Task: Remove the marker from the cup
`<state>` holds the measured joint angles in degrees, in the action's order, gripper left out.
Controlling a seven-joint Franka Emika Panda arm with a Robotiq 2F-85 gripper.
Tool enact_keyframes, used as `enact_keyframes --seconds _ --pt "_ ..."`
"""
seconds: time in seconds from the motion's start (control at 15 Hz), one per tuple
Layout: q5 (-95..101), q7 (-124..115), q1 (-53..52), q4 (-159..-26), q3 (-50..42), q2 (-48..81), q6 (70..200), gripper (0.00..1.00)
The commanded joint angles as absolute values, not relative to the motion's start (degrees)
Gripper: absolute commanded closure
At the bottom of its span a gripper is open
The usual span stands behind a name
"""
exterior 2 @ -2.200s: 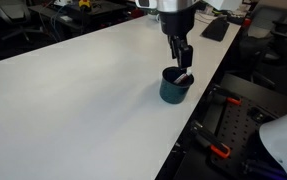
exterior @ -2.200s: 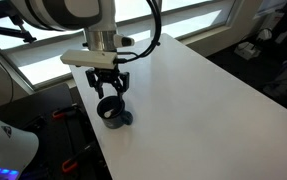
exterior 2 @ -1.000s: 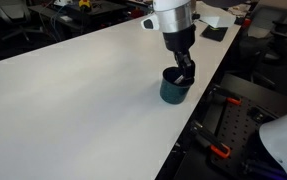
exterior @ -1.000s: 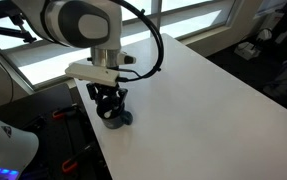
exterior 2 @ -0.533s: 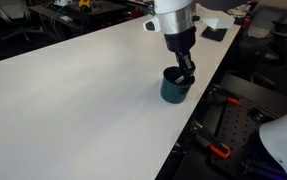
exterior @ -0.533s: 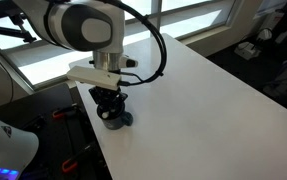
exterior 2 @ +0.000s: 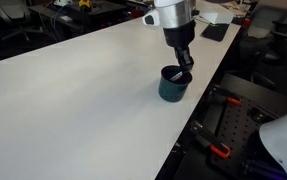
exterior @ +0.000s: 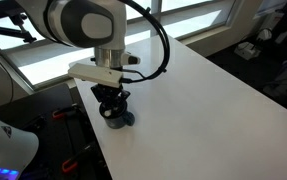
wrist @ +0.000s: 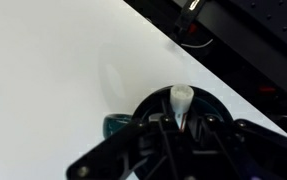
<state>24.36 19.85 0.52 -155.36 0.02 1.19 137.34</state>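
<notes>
Wrist view gives you the clearest look: your gripper (wrist: 181, 126) is down in the mouth of the cup (wrist: 117, 125), and the marker (wrist: 182, 97) stands between its fingers, with its pale end showing just beyond the fingertips. The claw is clenched on the marker. The dark fingers sit tight on either side of it with no gap left. The marker is still inside the cup, ringed by the dark rim.

You see the same from outside. In both exterior views the gripper (exterior: 111, 103) (exterior 2: 185, 75) points down at a slant with its tips dipped below the cup's rim. The marker itself shows pale beside the fingers in the second of those views, inside the cup.

The cup (exterior: 114, 119) (exterior 2: 171, 88) stands upright on the white table (exterior: 203, 100) (exterior 2: 73, 100), close to the table's edge in both exterior views. Its wall reads as dark blue-green. Its handle shows in the wrist view, to the left of the gripper.

Your arm (exterior: 83, 22) bends over from above the cup, and a black cable loops from it down to the wrist. A flat black object (exterior 2: 215, 30) lies on the table well apart from the cup, at the far end.
</notes>
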Motion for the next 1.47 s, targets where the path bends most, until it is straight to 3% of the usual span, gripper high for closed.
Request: enact_keyframes --seconds 0.0,0.33,0.8,1.0,1.4 --pt "23.82 20.60 0.45 -155.10 -0.11 -3.68 134.31 0.95" --pt "22.25 22.09 0.38 -154.99 -0.38 -8.49 132.28 0.95" --pt "14.58 31.87 0.18 -148.60 -2.84 -20.15 118.35 0.95" --pt "17.70 26.01 1.76 -148.37 -4.40 -21.06 127.38 0.95" --pt "26.93 15.08 8.87 -153.62 -6.73 -13.71 157.16 0.95"
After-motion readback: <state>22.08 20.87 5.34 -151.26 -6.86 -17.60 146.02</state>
